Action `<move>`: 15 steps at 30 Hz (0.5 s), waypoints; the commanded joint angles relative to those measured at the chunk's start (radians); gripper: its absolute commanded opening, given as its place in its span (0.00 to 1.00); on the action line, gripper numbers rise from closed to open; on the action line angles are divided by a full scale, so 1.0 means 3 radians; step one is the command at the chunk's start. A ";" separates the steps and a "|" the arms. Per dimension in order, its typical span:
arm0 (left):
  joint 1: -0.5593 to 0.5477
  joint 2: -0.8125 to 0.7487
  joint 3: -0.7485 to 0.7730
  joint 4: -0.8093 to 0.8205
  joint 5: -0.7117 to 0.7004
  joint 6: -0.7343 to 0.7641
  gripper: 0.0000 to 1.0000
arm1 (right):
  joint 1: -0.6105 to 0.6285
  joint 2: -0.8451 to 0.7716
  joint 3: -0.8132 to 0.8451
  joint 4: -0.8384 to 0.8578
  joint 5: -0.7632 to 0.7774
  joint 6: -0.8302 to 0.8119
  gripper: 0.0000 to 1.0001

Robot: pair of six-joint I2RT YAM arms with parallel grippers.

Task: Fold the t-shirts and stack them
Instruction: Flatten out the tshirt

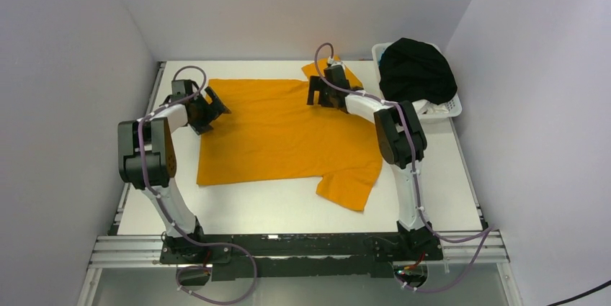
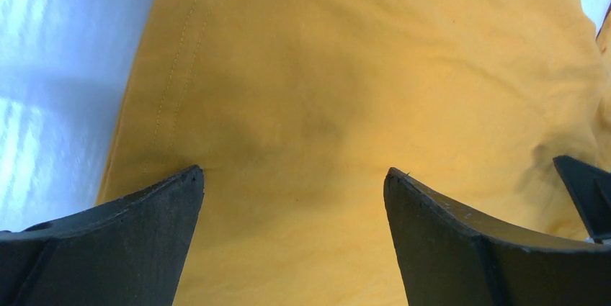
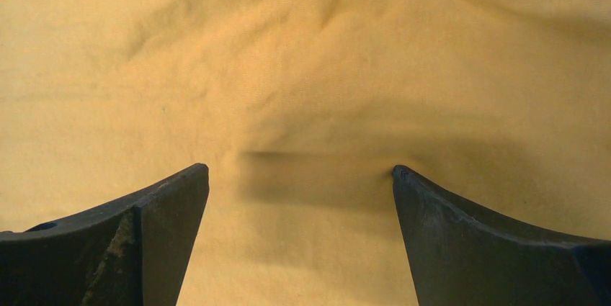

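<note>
On the white table (image 1: pixel 288 209), the mustard-orange t-shirt (image 1: pixel 281 133) lies spread flat between the two arms. Its stitched hem is toward the left arm. A black t-shirt (image 1: pixel 416 72) is heaped in the white basket (image 1: pixel 452 108) at the far right corner.

Probable faults:
- If the jaws close from their present height, the pads may slide over the flat cloth and take nothing, or take only the top layer. The fold would then drag and twist.
- The left gripper (image 2: pixel 294 173) stands inboard of the hem. A pinch there would likely leave the edge trailing.
- Unequal lift by the two arms would skew the fold line.

Pose: both arms reach forward with wrists pitched down onto the shirt. The left gripper is at the hem side, and the right gripper (image 3: pixel 301 169) is near the far sleeve. Both have jaws spread wide and grip nothing. Whether the tips touch the cloth cannot be told.
</note>
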 commanded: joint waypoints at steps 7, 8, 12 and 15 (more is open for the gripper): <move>0.0035 -0.0052 0.0513 -0.0305 -0.0113 0.0078 0.99 | 0.0014 -0.0115 0.0593 -0.0529 0.0189 -0.0181 1.00; 0.0026 -0.0194 0.0435 -0.0308 -0.0160 0.0078 0.99 | 0.0012 -0.0297 0.0414 -0.0448 0.0218 -0.0174 1.00; -0.0123 -0.0950 -0.0023 -0.0633 -0.0834 -0.0042 0.99 | 0.0027 -0.1210 -0.0582 -0.0145 0.0281 -0.0075 1.00; -0.0482 -0.1559 -0.0448 -0.0950 -0.1560 -0.0224 0.99 | 0.0038 -0.1902 -0.1322 -0.0112 0.0326 0.0067 1.00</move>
